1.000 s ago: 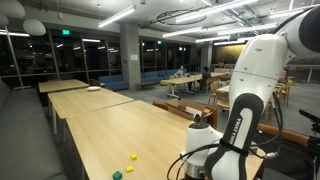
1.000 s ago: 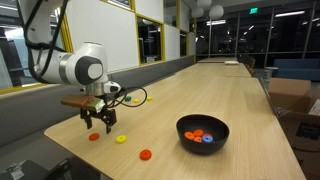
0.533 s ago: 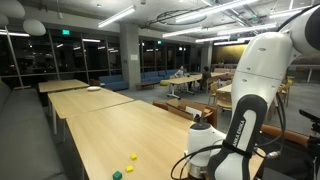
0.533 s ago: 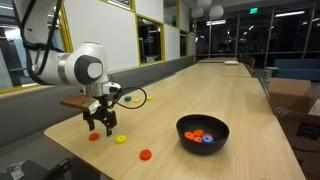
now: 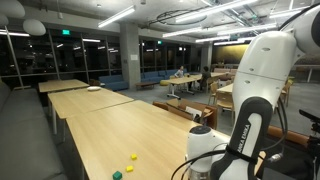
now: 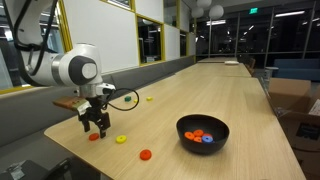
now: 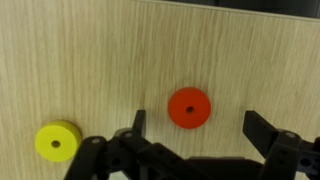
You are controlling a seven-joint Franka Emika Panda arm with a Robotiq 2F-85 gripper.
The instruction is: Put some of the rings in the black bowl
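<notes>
Sideways a little had gone the gripper (image 6: 95, 127), jaws spread wide and empty, straddling from above a red ring (image 7: 189, 107) on the table (image 6: 160, 105), well apart from the black bowl (image 6: 190, 144); lowering and closing seemingly came next.

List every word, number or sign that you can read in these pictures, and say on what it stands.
"FRANKA EMIKA" can be read on the arm.
The green lit sign near the ceiling: too small to read.
On the red ring, the yellow ring and the black bowl: no writing shows.
</notes>
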